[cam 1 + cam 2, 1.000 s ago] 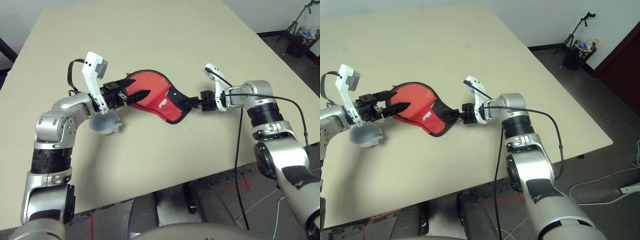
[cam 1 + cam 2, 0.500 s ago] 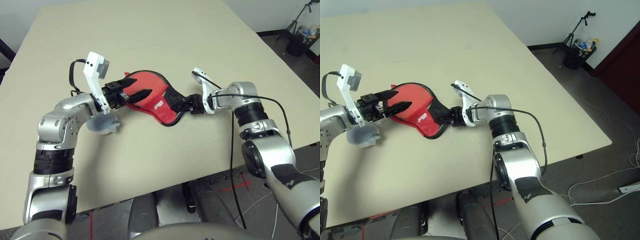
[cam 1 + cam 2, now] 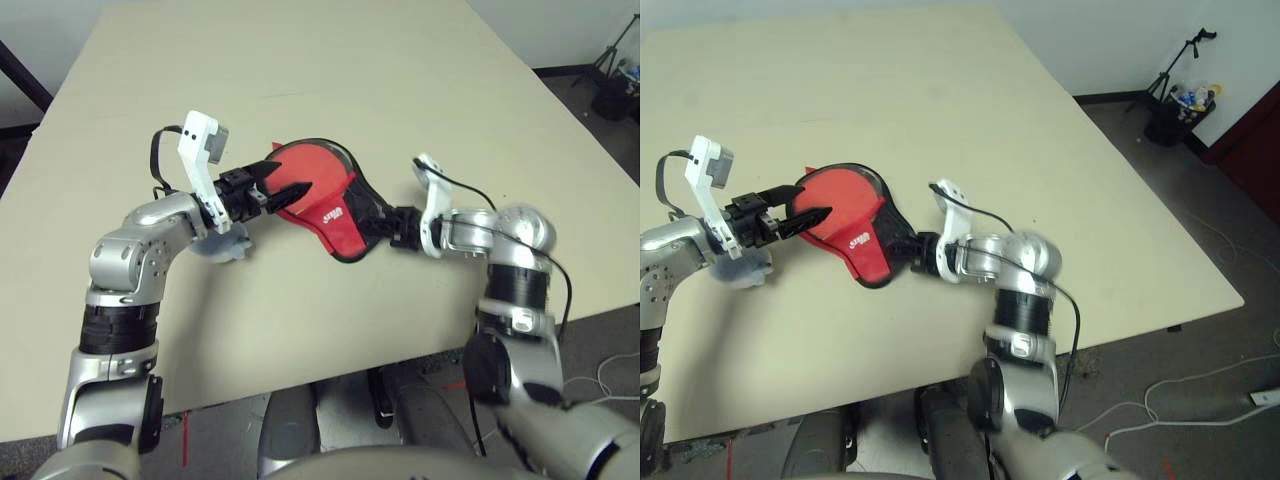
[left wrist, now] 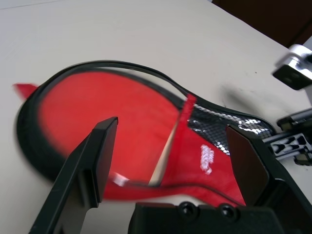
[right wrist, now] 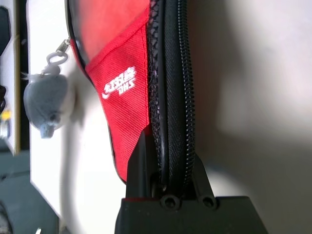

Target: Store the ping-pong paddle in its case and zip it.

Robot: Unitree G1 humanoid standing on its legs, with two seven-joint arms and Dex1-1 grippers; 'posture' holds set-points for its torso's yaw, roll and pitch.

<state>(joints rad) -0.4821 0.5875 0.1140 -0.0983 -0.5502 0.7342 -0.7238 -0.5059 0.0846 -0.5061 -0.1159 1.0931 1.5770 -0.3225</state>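
Table: you have a broad, pale, smooth top [image 3: 1090, 250], giving the soft case a flat bed.
Case: lies on the table between the two grippers, red fabric pocket and black piping outward [image 3: 340, 232]; rounded body tapering to a narrow end, with glossy dark mesh [image 4: 209, 131] beside the woven red.
Paddle: your round, red-faced paddle [image 4: 122, 117] appears to be inside the case's wide end (a pale, wood-coloured strip by the pocket edge suggests the handle).
Right gripper: its jaws [image 5: 168, 146] are closed on the case's narrow end, pinching the edge; presumably this is to turn and shift the pouch on the table.
Left gripper: jaws wide apart [image 4: 173, 124], nothing between them in grip, near the rounded end; probably placed there to reach the zip side.
Charm: grey plush, rounded [image 5: 46, 100], resting beside the case; a handy lead to the slider, I judge, though soft and apt to slip.
Zip teeth: fine dark ridges along the edge [image 5: 185, 73]; you should keep fabric out of them.
Zip pull: small, metallic [image 5: 63, 45], at the case's side, linked to the charm.
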